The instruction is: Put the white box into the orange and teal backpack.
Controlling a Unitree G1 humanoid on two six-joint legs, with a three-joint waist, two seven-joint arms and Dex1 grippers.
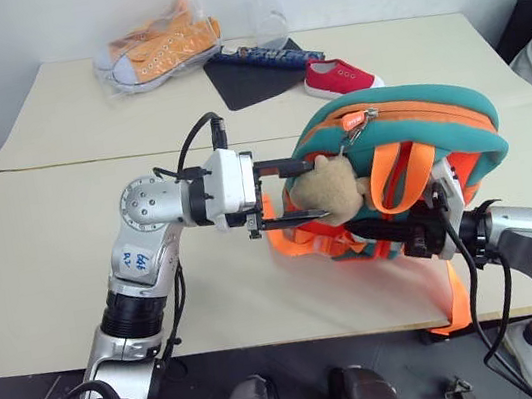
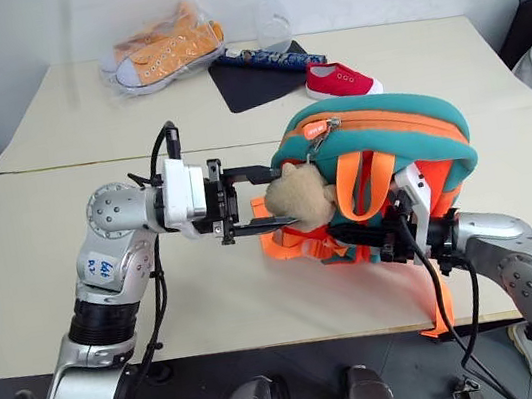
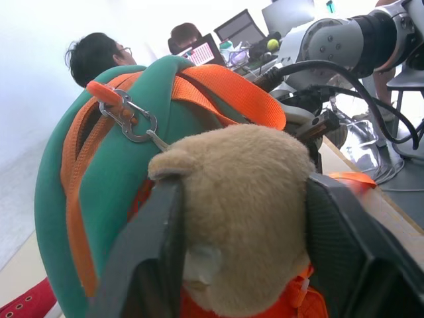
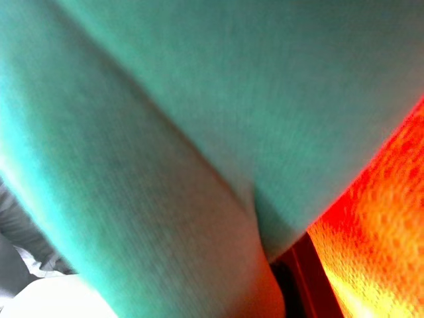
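Tan plush toy [image 1: 330, 189] squeezed between left fingers [image 1: 294, 218]; right fingers clamp backpack [image 1: 406, 122].

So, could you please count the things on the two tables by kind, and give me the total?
Backpack: 1, orange and teal backpack, with plush toy
Orange sneakers: 2, one bagged pair
Red shoe: 1
Black mat: 1
Patterned tube: 1
Clear container: 1
Total: 7
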